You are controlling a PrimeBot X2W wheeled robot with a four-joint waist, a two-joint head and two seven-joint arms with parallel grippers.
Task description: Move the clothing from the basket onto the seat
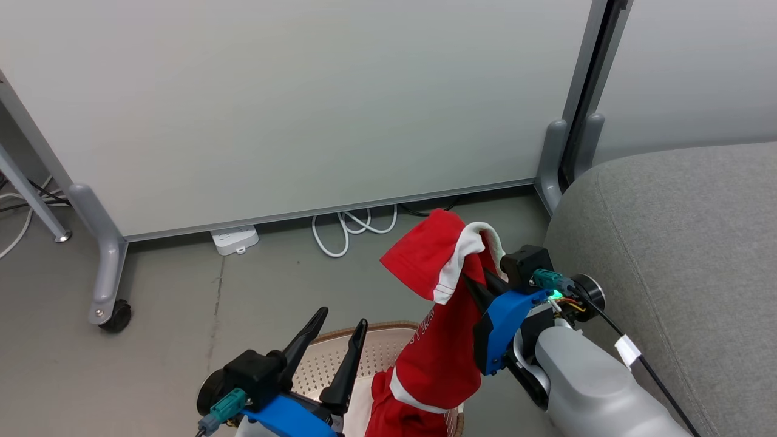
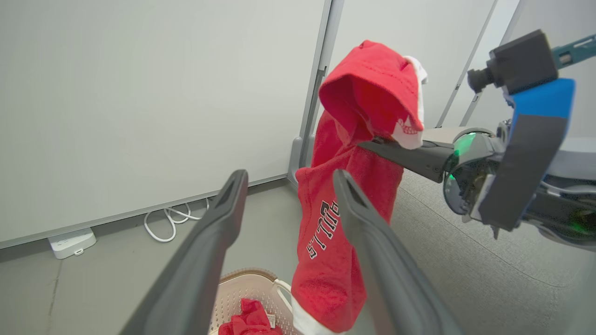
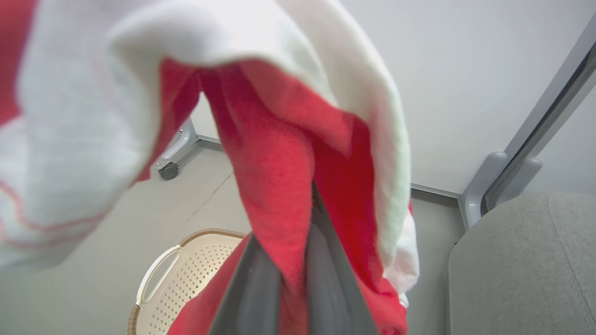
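Note:
My right gripper [image 1: 472, 280] is shut on a red garment with white trim [image 1: 437, 340] and holds it up in the air. The clothing hangs down over the cream basket [image 1: 364, 349], its upper part folded over the fingers. In the left wrist view this garment [image 2: 344, 186] shows dark lettering, and another red piece [image 2: 249, 318] lies in the basket [image 2: 247, 284]. The grey seat [image 1: 680, 243] is just to the right of the raised arm. My left gripper [image 1: 342, 320] stands open and empty above the basket's near side. In the right wrist view, cloth [image 3: 279, 163] is pinched between the fingers [image 3: 326, 279].
A white partition panel stands behind on grey legs [image 1: 109, 273] with a caster [image 1: 115, 315]. A white power strip [image 1: 234, 238] and a coiled white cable [image 1: 352, 227] lie on the grey floor at its foot. Another grey leg [image 1: 552, 158] stands beside the seat's corner.

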